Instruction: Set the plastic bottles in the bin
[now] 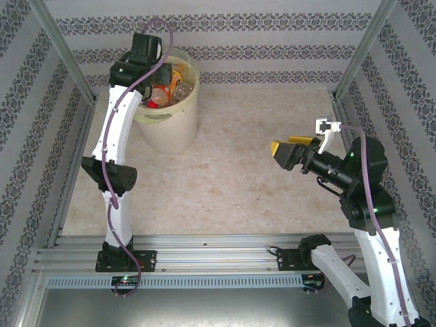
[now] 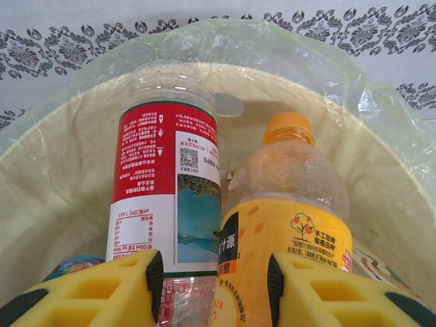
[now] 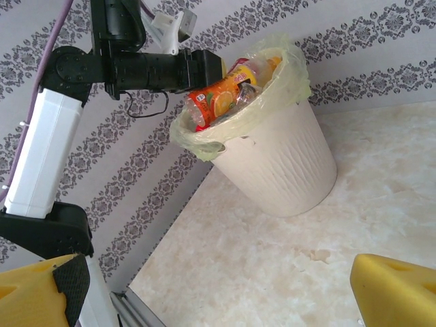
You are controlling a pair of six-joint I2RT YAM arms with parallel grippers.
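Note:
My left gripper [image 2: 214,279] hangs over the bin [image 1: 170,129] at the back left, opening above a crushed orange-labelled bottle [image 3: 216,101] that juts out past the lined rim. Below the fingers, in the left wrist view, a red-labelled bottle [image 2: 146,163] and an orange-capped bottle [image 2: 289,204] lie inside the bin [image 2: 54,177] among others. More bottles [image 1: 169,92] fill the bin's mouth. My right gripper [image 1: 281,151] hovers above the table at mid right, open, with bare tabletop between its yellow fingers [image 3: 41,289].
The bin [image 3: 286,163] stands near the back-left corner against the patterned wall [image 1: 218,41]. A clear liner [image 2: 354,75] folds over its rim. Aluminium rails [image 1: 204,252] run along the near edge by both arm bases. The marbled tabletop [image 1: 238,184] stretches between the arms.

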